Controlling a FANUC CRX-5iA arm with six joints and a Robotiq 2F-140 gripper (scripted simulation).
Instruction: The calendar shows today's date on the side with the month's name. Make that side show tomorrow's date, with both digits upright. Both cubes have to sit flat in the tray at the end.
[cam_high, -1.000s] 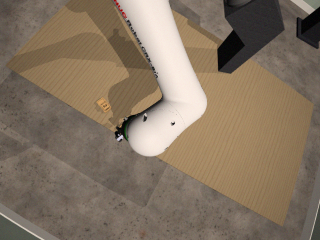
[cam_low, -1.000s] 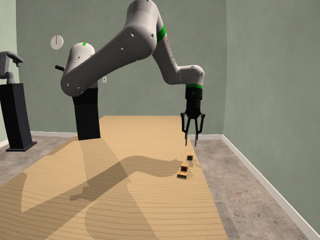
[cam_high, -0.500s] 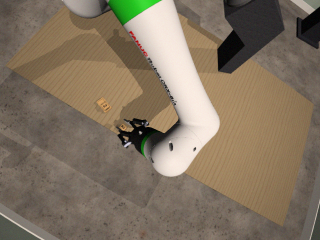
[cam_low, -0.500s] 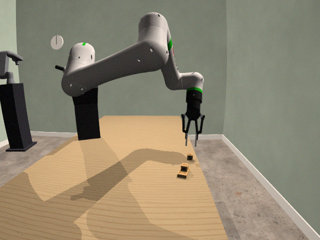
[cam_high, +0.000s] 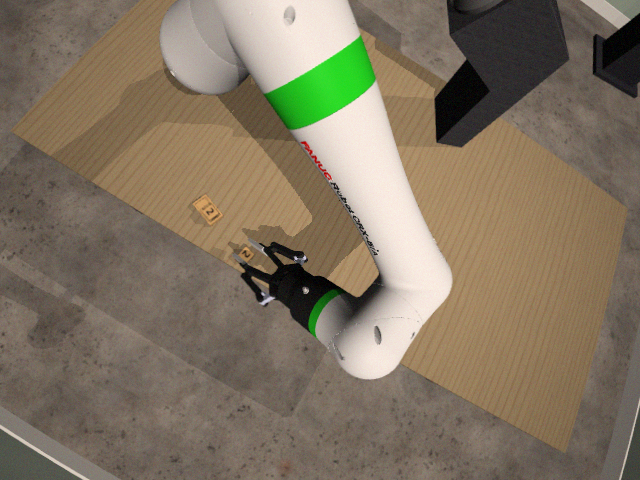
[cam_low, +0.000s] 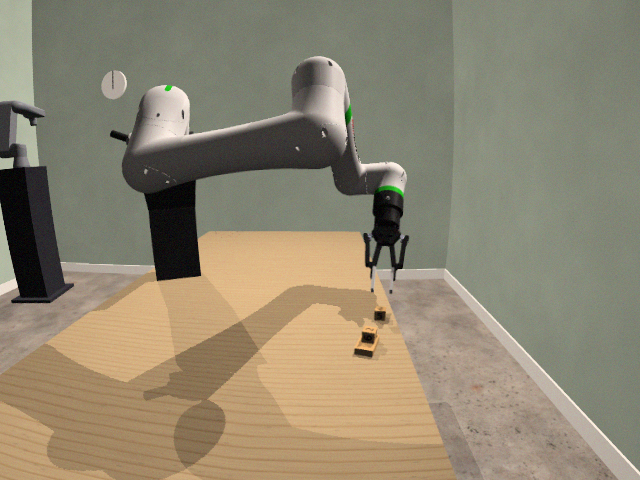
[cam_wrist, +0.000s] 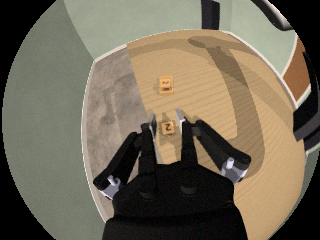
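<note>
A small wooden calendar tray (cam_high: 200, 204) (cam_low: 363, 350) (cam_wrist: 167, 92) lies near the table's edge with one number cube (cam_high: 209, 210) (cam_low: 369, 334) seated in it. A second cube (cam_high: 246, 253) (cam_low: 380, 312) (cam_wrist: 168, 127) lies loose on the table a short way from the tray, with a 2 on top. My gripper (cam_high: 244, 249) (cam_low: 381, 290) (cam_wrist: 165, 117) leans at a slant, its fingertips above this loose cube, clear of it. Its fingers point down at a slant toward the tray, stand partly apart and hold nothing.
The loose cube lies close to the table's edge (cam_low: 400, 330), with grey floor (cam_low: 491, 392) beyond. A black pedestal (cam_high: 496, 62) (cam_low: 28, 232) stands off the far side. The arm's base column (cam_low: 173, 232) stands at the back of the table.
</note>
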